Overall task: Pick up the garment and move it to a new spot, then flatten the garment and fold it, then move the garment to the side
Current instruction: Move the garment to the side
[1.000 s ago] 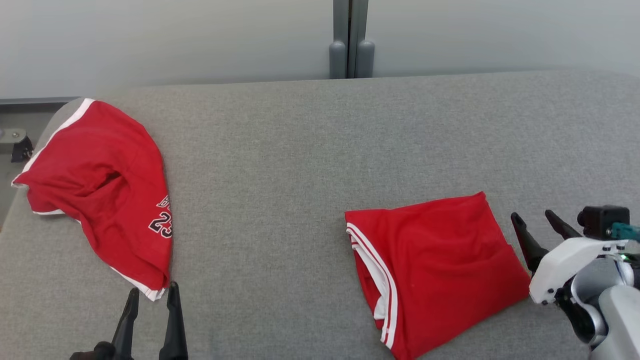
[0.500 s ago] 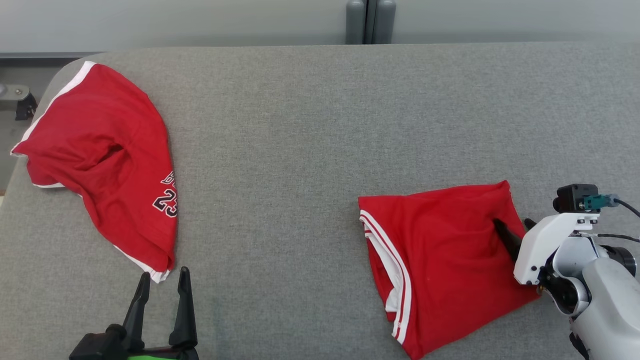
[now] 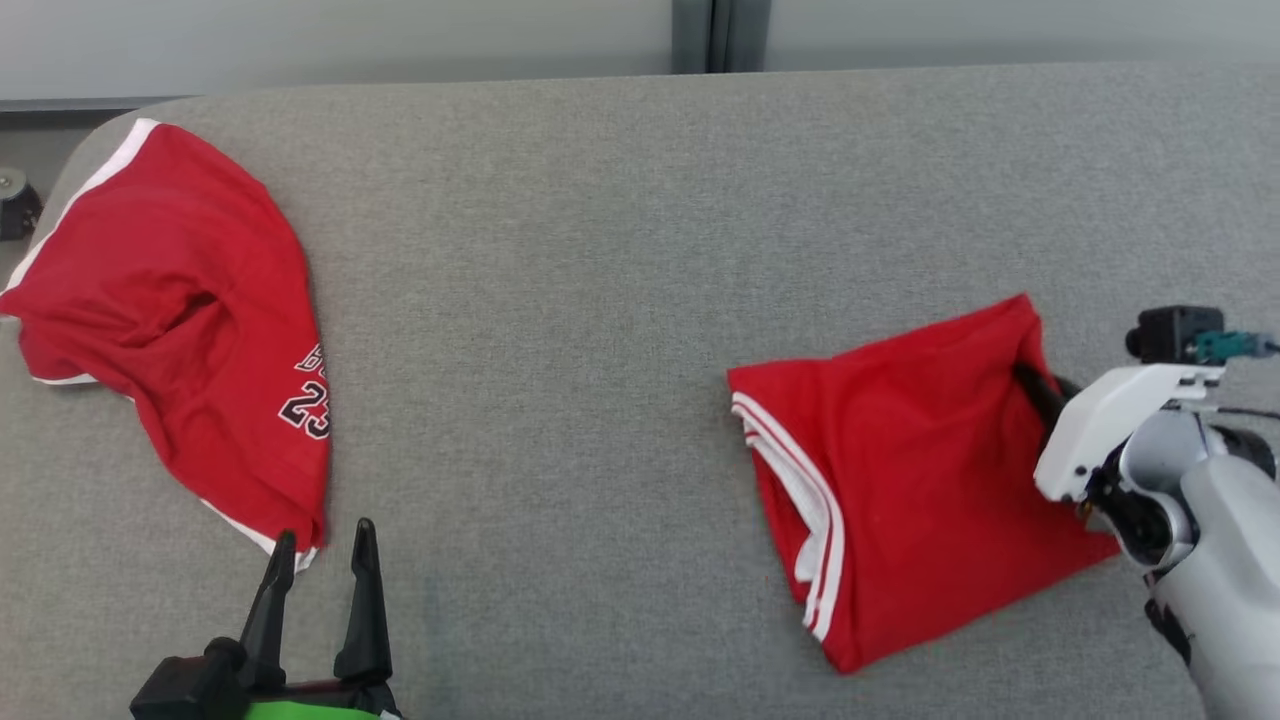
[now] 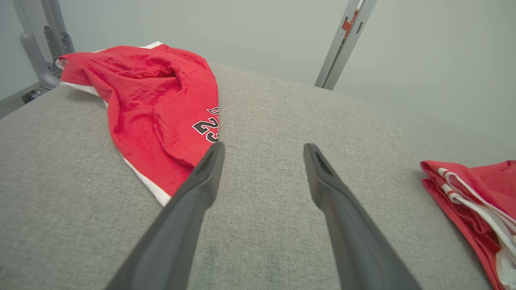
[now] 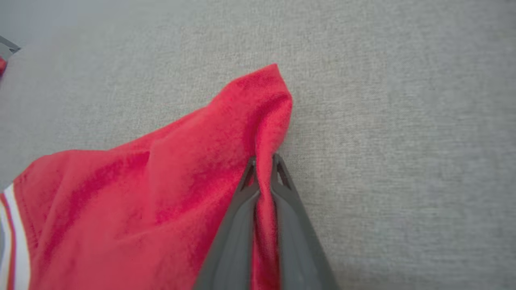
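Right gripper clamped on the folded garment's far right corner.

The right gripper (image 5: 264, 161) has its two dark fingers pressed together on a ridge of red cloth at the far right corner of the folded garment (image 3: 910, 470). This garment lies on the grey padded surface (image 3: 560, 300), its white-striped hem on the side away from the grip. Well to the left of the folded garment, the left gripper (image 3: 323, 533) hovers with fingers spread apart and nothing between them. Its tips are just beside the near tip of a second red garment (image 3: 170, 300), crumpled and printed with 23.
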